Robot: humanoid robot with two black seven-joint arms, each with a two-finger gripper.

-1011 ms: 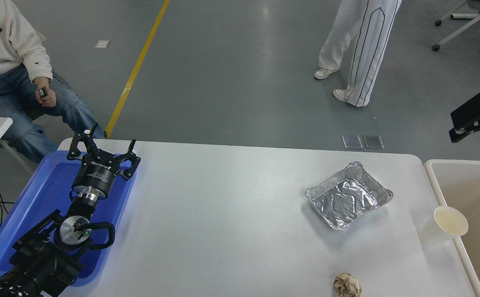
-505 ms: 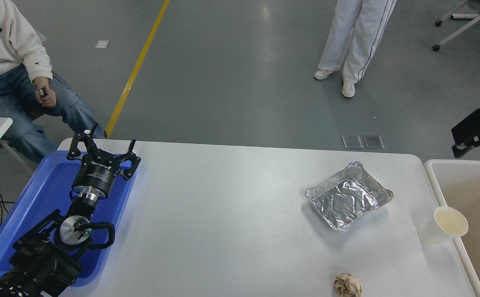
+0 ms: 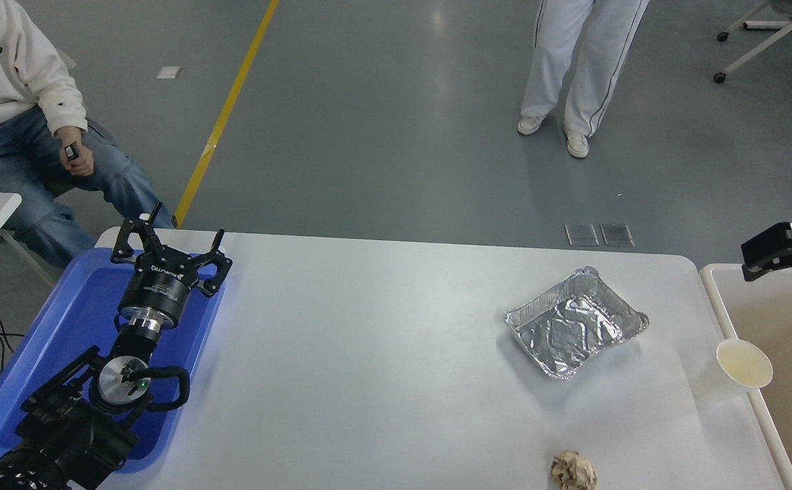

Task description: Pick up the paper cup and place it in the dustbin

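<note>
Paper cup [image 3: 736, 373]: upright on table, ungrasped | dustbin [image 3: 716, 299]: just beside | right gripper [image 3: 777, 250]: above, fingers unreadable | left gripper [image 3: 168, 255]: parked, spread | Remaining: grasp, deposit

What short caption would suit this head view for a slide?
Paper cup stands upright at the table's right edge beside the dustbin; right tool is above the bin's far rim, left tool over the blue tray.
</note>
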